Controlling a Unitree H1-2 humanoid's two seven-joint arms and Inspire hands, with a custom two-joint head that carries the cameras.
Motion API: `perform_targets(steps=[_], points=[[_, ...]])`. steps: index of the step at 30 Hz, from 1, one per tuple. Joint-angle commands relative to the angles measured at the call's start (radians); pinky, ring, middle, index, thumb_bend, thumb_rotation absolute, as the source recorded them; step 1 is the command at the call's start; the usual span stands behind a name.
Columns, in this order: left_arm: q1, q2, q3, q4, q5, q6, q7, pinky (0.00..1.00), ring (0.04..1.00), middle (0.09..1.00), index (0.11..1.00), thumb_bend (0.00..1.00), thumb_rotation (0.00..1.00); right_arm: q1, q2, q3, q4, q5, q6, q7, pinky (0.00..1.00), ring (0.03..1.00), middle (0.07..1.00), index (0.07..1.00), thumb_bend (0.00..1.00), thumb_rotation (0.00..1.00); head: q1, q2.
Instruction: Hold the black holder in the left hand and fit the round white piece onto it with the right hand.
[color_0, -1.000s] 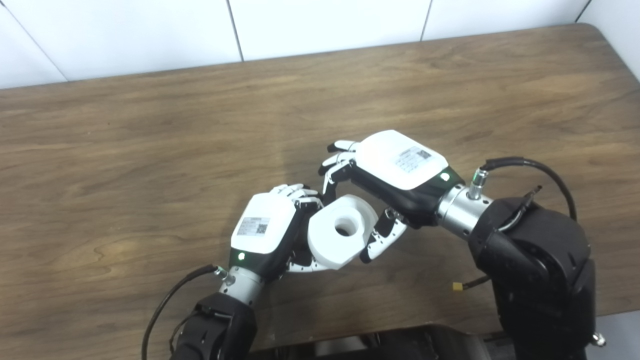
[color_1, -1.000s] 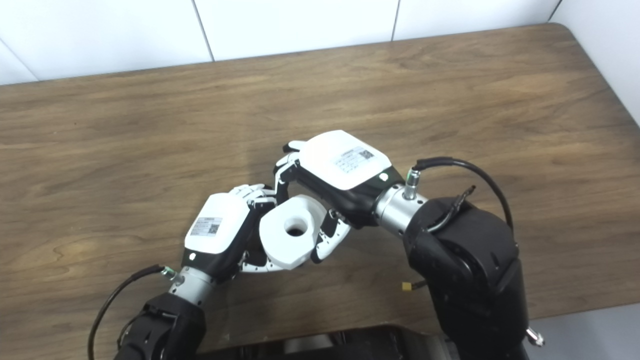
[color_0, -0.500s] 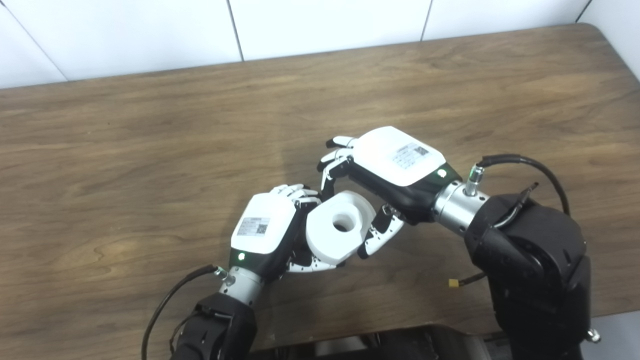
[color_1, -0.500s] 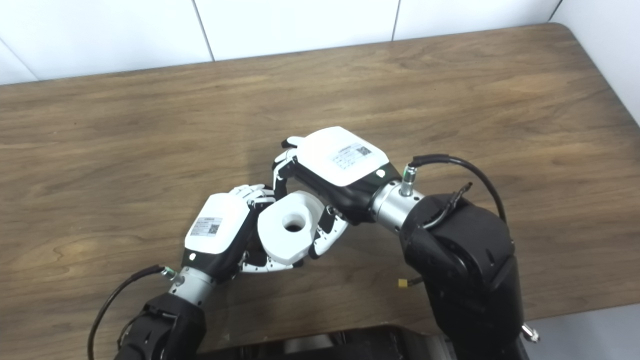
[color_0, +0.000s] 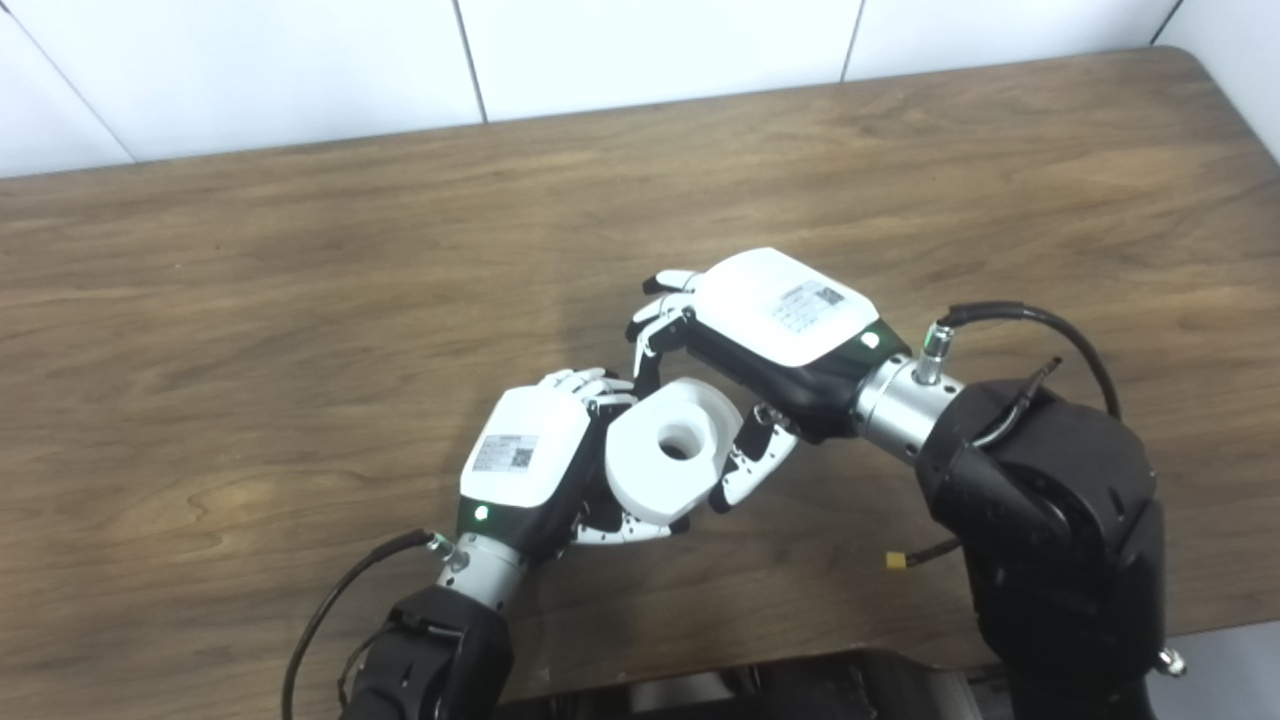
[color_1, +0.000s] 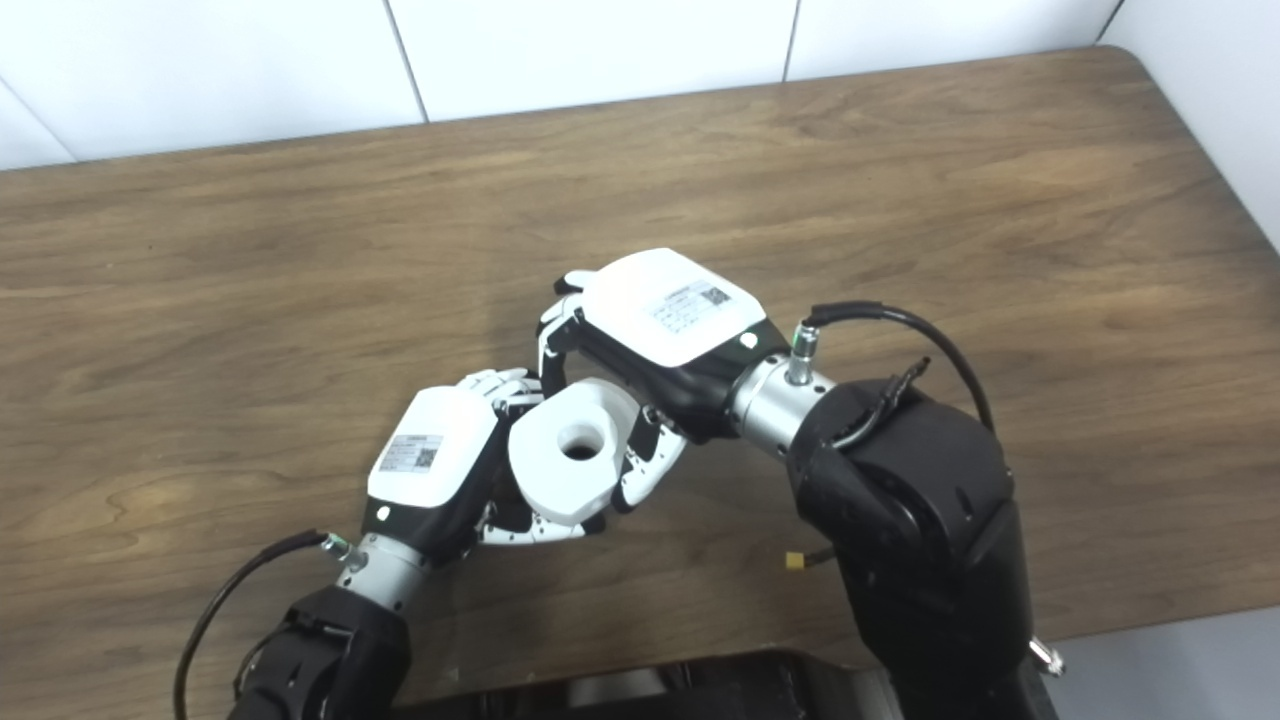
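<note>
The right hand (color_0: 745, 345) was curled over the round white piece (color_0: 668, 460), its fingers (color_0: 650, 335) hooked down on the far rim and its thumb (color_0: 752, 463) pressed to the near right edge, so it had the piece in a pinch. Over the last second this hand and its forearm had slid a little to the left and toward the other hand, carrying the piece with it; the piece's bored face had also tipped slightly more upward. The left hand (color_0: 530, 460) had not shifted. Its fingers were partly curled around something dark on the side facing the piece, presumably the black holder (color_1: 498, 495), of which only a dark sliver showed between palm and piece.

I judge the piece was being pushed home on the holder, with the gap between the two hands nearly closed; whether it had fully seated could not be told.

The right eye view showed a bit more of the dark gap below the left palm, and the piece's central hole (color_1: 578, 442) more squarely. The left eye view showed the right thumb's contact more clearly. Both hands hung just above the wooden counter (color_0: 250, 300).
</note>
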Motion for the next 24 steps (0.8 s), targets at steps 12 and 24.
perform_targets(steps=[12,24], points=[[0.007,0.002,-0.008,-0.014,0.012,0.006,-0.020,0.85,0.831,0.755,0.487,0.52,0.05,-0.015,0.024,0.019,0.017,-0.025,-0.030,-0.033,0.82,0.916,0.802,0.486,0.51,0.15,0.000,0.005],[0.005,0.000,-0.009,-0.020,0.013,0.012,-0.028,0.85,0.833,0.754,0.487,0.52,0.05,-0.004,0.022,0.016,0.036,-0.024,-0.045,-0.046,0.82,0.917,0.801,0.486,0.51,0.15,-0.002,0.011]])
